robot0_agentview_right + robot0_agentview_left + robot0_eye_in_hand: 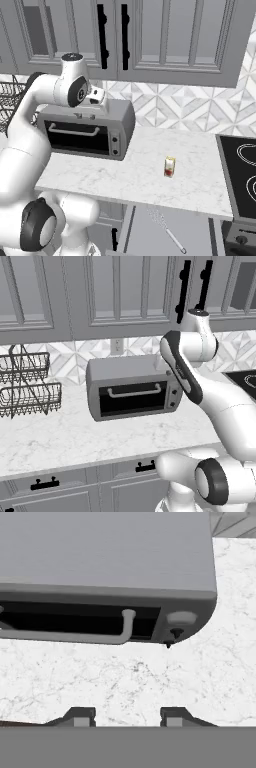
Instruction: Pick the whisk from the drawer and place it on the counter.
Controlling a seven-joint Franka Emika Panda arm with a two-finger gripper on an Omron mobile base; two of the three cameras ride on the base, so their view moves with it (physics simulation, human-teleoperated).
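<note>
At the far left of the counter (75, 436) stood a black wire dish rack (27, 387) against the tiled wall. To its right sat a grey toaster oven (132, 386) with a dark glass door and a pale bar handle, its knobs on the right side. The white robot arm rose in front of the counter and bent over the oven, with the hand held above the oven's top right corner. In the hand view, the gripper (127, 716) looked straight down at the oven's front edge and the bare marble before it; its two dark fingertips (80, 716) stood well apart, open and holding nothing. Further right on the marble stood a small yellow-white carton (170, 167), alone. Below the counter edge there, the drawer (145, 235) was pulled out, and the whisk (169, 233) lay flat inside it, slanting, handle toward the lower right. At the far right was a black cooktop (240, 175).
</note>
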